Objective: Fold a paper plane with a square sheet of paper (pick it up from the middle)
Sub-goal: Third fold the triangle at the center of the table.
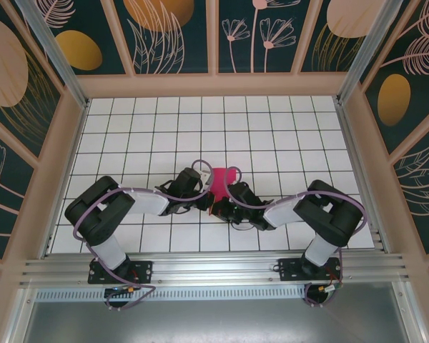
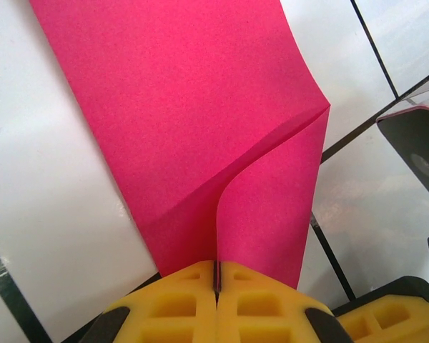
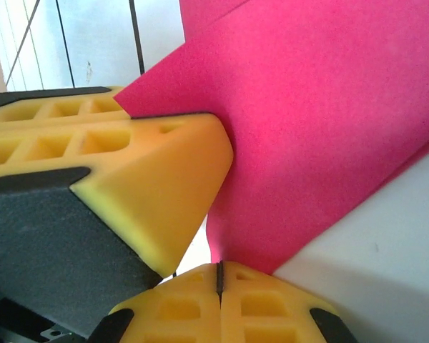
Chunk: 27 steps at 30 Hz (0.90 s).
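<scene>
So both tools are pinched right down on the square sheet of paper [image 1: 225,177], about the middle of the worktop [image 1: 286,136], and the sheet is lifted and bowed instead of lying flat. The left tool [image 2: 216,270] has its yellow pads closed flush, with a doubled-over bit of the pink edge caught in the seam. From there one flap curls over into a soft ridge, which doesn't look like a real crease yet as far as I can judge. The right tool [image 3: 219,271] is clamped the same way on a low part of the paper, and the left one's pad sits just beside it, touching the sheet. My take on doing this fold well: the two grips are really close together, so move them as a pair, otherwise thin paper like this probably twists or tears between them. Line the edges up first, then lay the bowed part down on the tiles and press the ridge flat. Go slow, and let go only once the paper rests on the surface.
</scene>
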Available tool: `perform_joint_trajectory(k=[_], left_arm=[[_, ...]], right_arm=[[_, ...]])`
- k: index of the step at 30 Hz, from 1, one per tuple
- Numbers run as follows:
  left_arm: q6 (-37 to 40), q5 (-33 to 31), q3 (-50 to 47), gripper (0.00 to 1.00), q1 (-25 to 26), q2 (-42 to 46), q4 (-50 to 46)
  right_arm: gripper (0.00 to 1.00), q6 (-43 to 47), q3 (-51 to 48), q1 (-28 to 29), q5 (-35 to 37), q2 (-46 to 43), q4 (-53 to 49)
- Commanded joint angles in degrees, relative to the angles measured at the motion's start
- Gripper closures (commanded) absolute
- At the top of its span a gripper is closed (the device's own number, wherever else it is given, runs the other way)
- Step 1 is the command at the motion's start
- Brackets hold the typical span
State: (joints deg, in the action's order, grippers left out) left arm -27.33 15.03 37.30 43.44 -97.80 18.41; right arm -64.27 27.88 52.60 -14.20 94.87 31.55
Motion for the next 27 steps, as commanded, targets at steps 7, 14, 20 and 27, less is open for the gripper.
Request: perform_joint_trajectory(k=[7, 14, 20, 27], left_arm=[[-0.8, 0.3, 0.0, 1.0, -0.2, -1.9, -1.7], [-0.9, 0.3, 0.0, 1.0, -0.2, -1.6, -2.0], [-0.8, 0.5, 0.1, 1.0, -0.2, -1.5, -1.9], [-0.6, 1.1, 1.7, 0.96, -0.2, -0.8, -3.5]], right_arm=[[1.0, 0.8, -0.4, 1.6, -1.4, -2.2, 2.0], [1.0, 1.5, 2.9, 1.1, -0.7, 2.0, -3.1], [1.0, 2.8, 4.3, 0.9, 0.6, 0.8, -9.4], [1.0, 6.7, 3.2, -1.7, 2.7, -9.8, -12.6]])
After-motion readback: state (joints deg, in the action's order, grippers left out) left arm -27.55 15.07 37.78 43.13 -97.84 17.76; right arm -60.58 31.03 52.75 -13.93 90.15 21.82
